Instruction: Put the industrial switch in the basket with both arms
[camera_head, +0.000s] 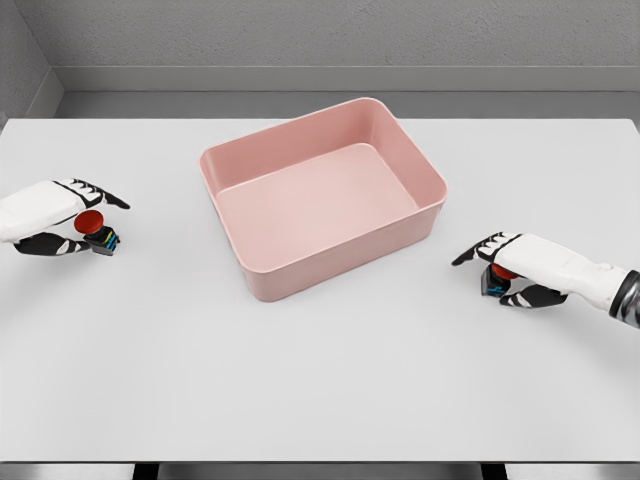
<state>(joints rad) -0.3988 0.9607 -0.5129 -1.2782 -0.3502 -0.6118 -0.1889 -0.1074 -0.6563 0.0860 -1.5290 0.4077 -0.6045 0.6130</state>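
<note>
A pink basket (243, 165) stands on the white table, a little behind its middle, with nothing inside. At the far left lies one industrial switch (97, 233), dark with a red round button. My left hand (82, 222) is open at it, fingers over the top and thumb below. A second switch (497, 278), also red-topped, sits at the right, mostly hidden under my right hand (510, 272), whose fingers stretch out over it with the thumb underneath. Both switches look to be resting on the table.
The white table (320, 380) spreads wide in front of the basket. Its front edge runs along the bottom of the view. A grey wall stands behind the table's far edge.
</note>
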